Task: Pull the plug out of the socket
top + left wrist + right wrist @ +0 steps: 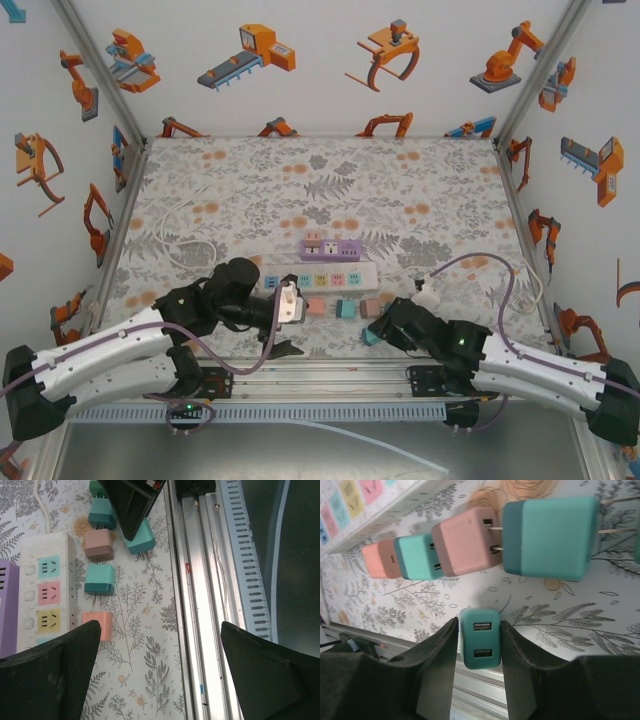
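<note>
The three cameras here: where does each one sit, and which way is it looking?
Top external: fixed above and behind, looking down at the table; the left arm, right arm, left tool and right tool show.
Left wrist: on the left arm, looking along the power strip and front rail; its own open fingers frame the bottom.
Right wrist: on the right arm, low over the table; its fingers flank a teal plug.
Shared: both wrist views catch the same row of loose plugs.
</note>
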Tool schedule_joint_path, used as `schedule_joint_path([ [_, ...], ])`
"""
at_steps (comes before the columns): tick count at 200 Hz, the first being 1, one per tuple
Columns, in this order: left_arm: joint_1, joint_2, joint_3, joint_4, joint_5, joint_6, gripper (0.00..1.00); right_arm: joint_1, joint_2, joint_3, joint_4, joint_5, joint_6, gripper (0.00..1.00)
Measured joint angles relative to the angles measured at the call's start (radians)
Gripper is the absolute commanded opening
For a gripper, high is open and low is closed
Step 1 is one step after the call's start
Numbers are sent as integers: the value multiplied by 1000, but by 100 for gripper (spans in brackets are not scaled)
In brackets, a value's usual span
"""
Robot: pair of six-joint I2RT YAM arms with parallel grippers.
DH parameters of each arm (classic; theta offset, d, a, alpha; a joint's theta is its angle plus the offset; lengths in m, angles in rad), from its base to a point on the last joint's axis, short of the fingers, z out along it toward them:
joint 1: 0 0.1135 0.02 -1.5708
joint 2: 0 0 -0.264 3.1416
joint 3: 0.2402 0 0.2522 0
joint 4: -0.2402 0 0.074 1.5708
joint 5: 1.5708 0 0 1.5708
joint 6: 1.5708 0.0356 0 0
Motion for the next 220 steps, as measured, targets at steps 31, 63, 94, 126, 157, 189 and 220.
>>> schedule_joint_path([
  [31,0,13,0,7,-1,0,97,0,-13,0,-27,9,10,43],
  [63,0,13,0,14,-1,-1,97,0,-25,2,-75,23,10,48],
  [94,0,13,0,15,-2,-4,97,0,-46,38,-152,61,-13,49],
  [126,0,10,-3,26,-13,-4,97,0,-52,116,-187,127,-105,50],
  [157,0,3,-14,54,-55,-8,97,0,-3,218,-156,204,-298,57],
  [189,2,-8,-20,92,-137,-59,97,-2,104,322,-71,246,-625,63],
  [220,39,-9,-21,132,-201,-171,98,-33,200,395,50,203,-979,64],
])
